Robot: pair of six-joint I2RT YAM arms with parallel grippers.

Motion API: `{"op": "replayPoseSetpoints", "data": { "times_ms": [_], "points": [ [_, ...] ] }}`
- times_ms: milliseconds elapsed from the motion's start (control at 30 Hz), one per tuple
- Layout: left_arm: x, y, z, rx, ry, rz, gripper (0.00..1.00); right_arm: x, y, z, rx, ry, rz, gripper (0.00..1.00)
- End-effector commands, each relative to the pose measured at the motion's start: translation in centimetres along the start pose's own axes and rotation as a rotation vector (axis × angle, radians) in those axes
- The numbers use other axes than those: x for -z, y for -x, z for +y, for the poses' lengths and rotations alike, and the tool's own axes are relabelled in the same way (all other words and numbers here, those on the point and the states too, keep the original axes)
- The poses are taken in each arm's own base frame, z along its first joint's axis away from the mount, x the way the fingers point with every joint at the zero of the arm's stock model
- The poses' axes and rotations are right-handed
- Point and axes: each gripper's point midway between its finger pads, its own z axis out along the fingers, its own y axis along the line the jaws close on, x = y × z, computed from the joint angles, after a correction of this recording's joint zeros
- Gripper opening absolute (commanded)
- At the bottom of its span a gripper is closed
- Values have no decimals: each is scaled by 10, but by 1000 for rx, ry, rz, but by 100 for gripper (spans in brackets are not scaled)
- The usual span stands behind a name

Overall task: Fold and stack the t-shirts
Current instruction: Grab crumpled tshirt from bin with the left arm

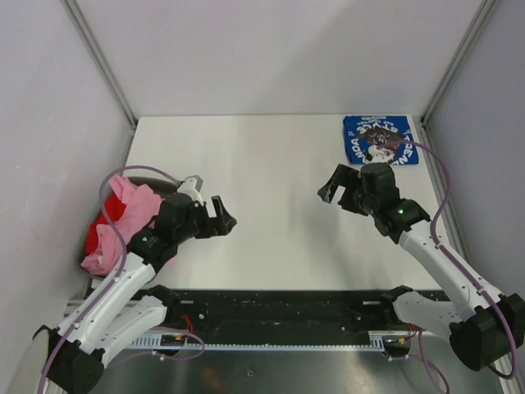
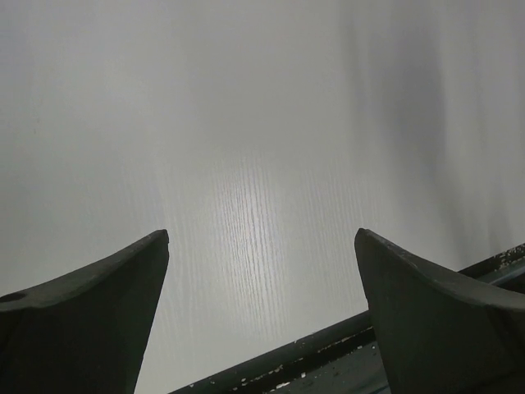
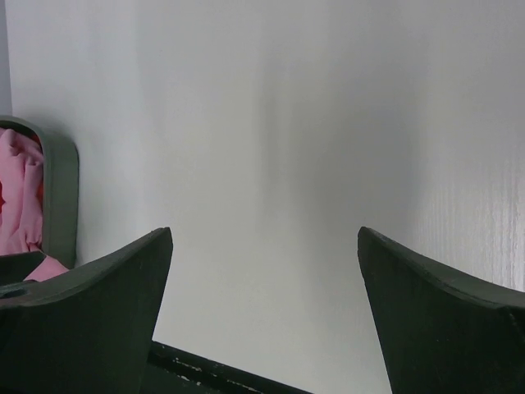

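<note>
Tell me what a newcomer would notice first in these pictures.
The folded royal blue t-shirt with its cartoon print stands out at the far right corner of the white table. At the left edge, a pink t-shirt and a red t-shirt lie crumpled together in a grey bin. Between them, the left gripper and right gripper hover open and empty over bare tabletop.

The white table (image 1: 271, 205) carries a folded blue shirt (image 1: 379, 139) flat at its one o'clock corner and a grey bin (image 3: 61, 197) at its nine o'clock edge.
</note>
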Motion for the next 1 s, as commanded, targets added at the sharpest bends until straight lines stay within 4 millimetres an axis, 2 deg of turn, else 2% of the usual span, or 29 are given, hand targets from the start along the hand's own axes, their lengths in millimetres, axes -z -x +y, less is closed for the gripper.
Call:
{"op": "replayPoseSetpoints", "data": {
  "times_ms": [0,200,333,500,633,767,967],
  "points": [
    [8,14,6,39,35,-76,99,0,0,-2,19,-13,-4,99],
    [18,31,14,86,83,-143,100,1,-4,-4,30,-19,13,99],
    [25,48,34,118,193,-179,100,1,-7,-6,40,-23,27,99],
    [45,81,84,187,426,-253,99,1,-10,-7,56,-22,45,99],
    [64,94,137,276,655,-303,99,1,-16,-8,55,-17,65,99],
    [79,89,185,377,862,-331,100,-3,-25,-7,51,8,90,99],
    [77,51,231,593,1016,-291,99,-13,-33,-9,54,17,126,100]
  ]
}}
